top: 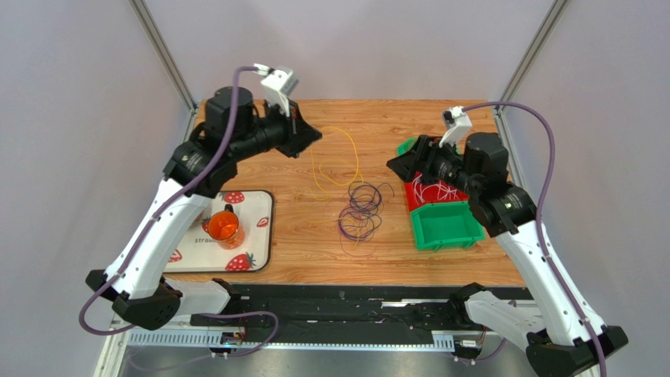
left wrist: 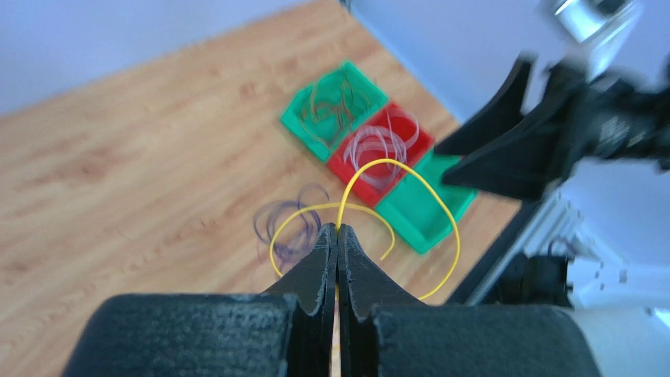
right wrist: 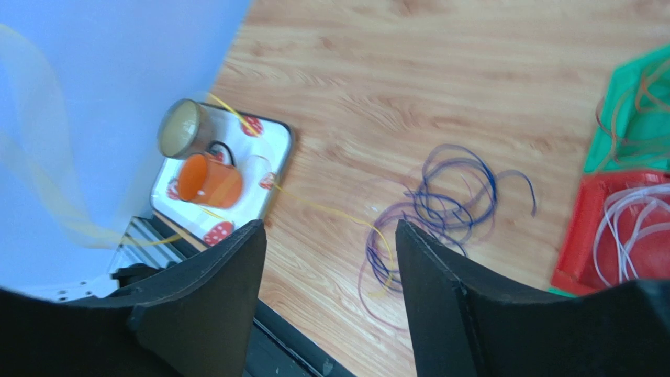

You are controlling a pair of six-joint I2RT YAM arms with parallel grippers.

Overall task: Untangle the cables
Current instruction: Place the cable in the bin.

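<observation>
My left gripper (top: 316,135) (left wrist: 338,229) is shut on a yellow cable (top: 358,161) (left wrist: 409,177), whose loops hang from the fingertips above the wooden table (top: 314,251). Below it lies a tangled pile of purple cables (top: 360,210) (left wrist: 287,224) (right wrist: 448,196). A yellow strand (right wrist: 346,216) trails across that pile. My right gripper (top: 395,163) (right wrist: 329,228) hovers open above the table just right of the pile, with nothing between its fingers. White cables (right wrist: 629,228) lie in the red bin (top: 432,192) and orange ones (left wrist: 334,106) in the far green bin (top: 406,146).
A second green bin (top: 448,228) (left wrist: 425,212) stands nearest the front, beside the red one. At the front left a strawberry-print tray (top: 263,236) (right wrist: 275,157) carries an orange cup (top: 224,226) (right wrist: 208,181). A black rail runs along the near table edge.
</observation>
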